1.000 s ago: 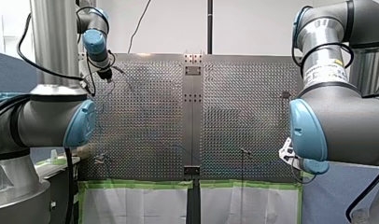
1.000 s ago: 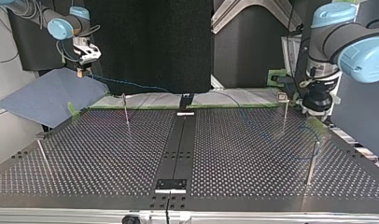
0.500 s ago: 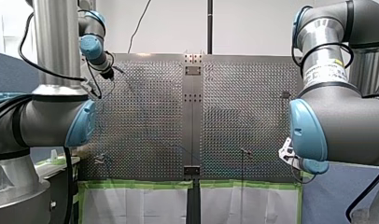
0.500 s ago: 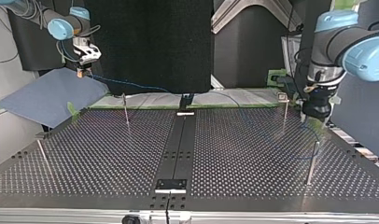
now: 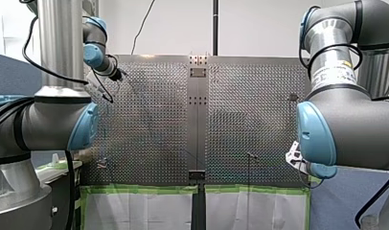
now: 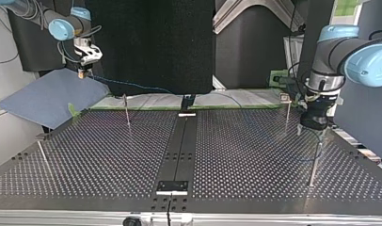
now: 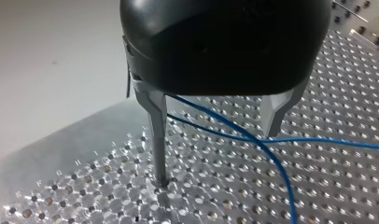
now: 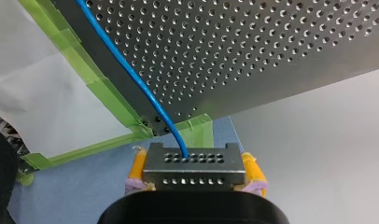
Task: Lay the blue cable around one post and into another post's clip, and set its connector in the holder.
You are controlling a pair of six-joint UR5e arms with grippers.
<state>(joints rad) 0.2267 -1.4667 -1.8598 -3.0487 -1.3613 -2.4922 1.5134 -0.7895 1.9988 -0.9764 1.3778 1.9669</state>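
Observation:
My right gripper [image 8: 193, 186] has its yellow pads shut on a perforated metal connector [image 8: 193, 167], held off the table's corner. The blue cable [image 8: 131, 79] leaves the connector and runs across the perforated table [image 8: 253, 56]. In the top view my right gripper [image 6: 82, 71] hangs at the far left, and the blue cable [image 6: 128, 84] trails toward the right side. My left gripper [image 6: 312, 128] hovers between two thin posts [image 6: 287, 113] [image 6: 315, 162]. My left gripper [image 7: 213, 133] is black with metal fingers and stands open. The cable [image 7: 253, 140] passes loosely between its fingers, and a post [image 7: 158, 158] stands by one finger.
Two more posts [image 6: 126, 110] [image 6: 43, 155] stand in the top view's left half. A dark centre strip [image 6: 179, 150] carries small black fixtures [image 6: 172, 186] [image 6: 187, 113]. A blue cloth [image 6: 43, 96] and green tape [image 5: 144, 189] lie beyond the table's edge.
My left gripper has dropped and moved toward the near side of the top view, closer to the right-hand posts, and has turned. My right gripper holds still with the connector.

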